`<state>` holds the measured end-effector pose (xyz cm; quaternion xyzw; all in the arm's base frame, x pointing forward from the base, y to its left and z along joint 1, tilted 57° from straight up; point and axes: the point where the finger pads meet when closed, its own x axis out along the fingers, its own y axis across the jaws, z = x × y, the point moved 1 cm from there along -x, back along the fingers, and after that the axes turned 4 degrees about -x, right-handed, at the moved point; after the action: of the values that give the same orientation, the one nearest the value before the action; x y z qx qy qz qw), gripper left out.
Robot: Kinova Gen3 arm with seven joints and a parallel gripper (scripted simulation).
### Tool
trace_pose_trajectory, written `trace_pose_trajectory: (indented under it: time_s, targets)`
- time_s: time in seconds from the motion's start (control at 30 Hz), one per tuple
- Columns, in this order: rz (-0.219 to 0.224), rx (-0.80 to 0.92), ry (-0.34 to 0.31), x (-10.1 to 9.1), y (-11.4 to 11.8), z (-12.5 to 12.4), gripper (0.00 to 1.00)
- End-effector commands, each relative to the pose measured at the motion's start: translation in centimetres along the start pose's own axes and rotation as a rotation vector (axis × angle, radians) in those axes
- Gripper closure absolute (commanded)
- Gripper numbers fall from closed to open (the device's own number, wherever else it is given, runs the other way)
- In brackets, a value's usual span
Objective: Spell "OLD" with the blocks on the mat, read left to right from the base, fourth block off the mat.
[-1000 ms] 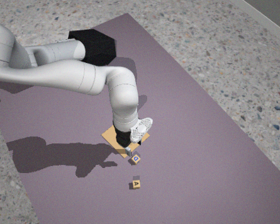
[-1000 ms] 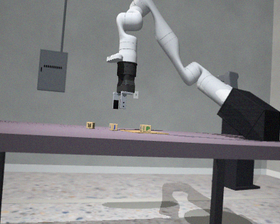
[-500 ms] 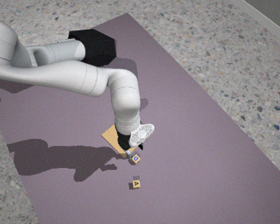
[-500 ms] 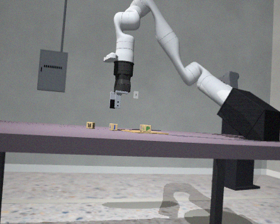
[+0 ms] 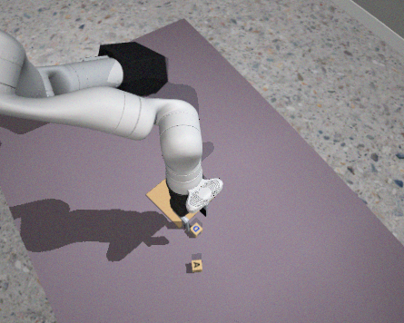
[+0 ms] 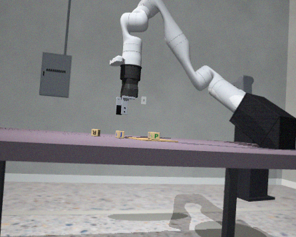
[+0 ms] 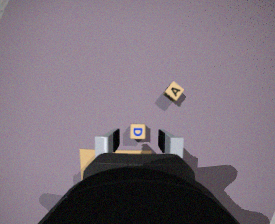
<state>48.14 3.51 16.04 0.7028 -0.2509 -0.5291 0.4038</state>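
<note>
My gripper (image 6: 122, 111) (image 7: 138, 137) is open and empty, high above the table over the block with a blue D on top. That D block (image 5: 196, 230) (image 6: 120, 134) (image 7: 138, 131) lies flat on the table, off the mat, just beyond the mat's corner. The A block (image 5: 196, 265) (image 6: 96, 132) (image 7: 174, 91) lies flat farther out, off the mat. The tan mat (image 5: 159, 197) (image 6: 167, 141) (image 7: 86, 156) lies flat. On it in the exterior camera stands a block with a green P side (image 6: 155, 136), with another partly behind it; their top letters are hidden. The arm covers them in the top view.
The purple table (image 5: 268, 218) (image 6: 56, 150) carries everything. The black robot base (image 5: 145, 68) (image 6: 269, 116) stands at its far end in the top view. The arm's shadow falls beside the mat. A grey box (image 6: 55, 74) hangs on the wall behind.
</note>
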Motion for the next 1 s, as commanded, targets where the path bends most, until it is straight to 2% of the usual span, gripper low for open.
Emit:
trace_pose_trajectory:
  time_s: [0.0,0.97]
  targets:
    - [-0.001,0.0,0.002,-0.08,-0.04,-0.04,0.0]
    - [-0.001,0.0,0.0,0.19,-0.05,-0.04,0.0]
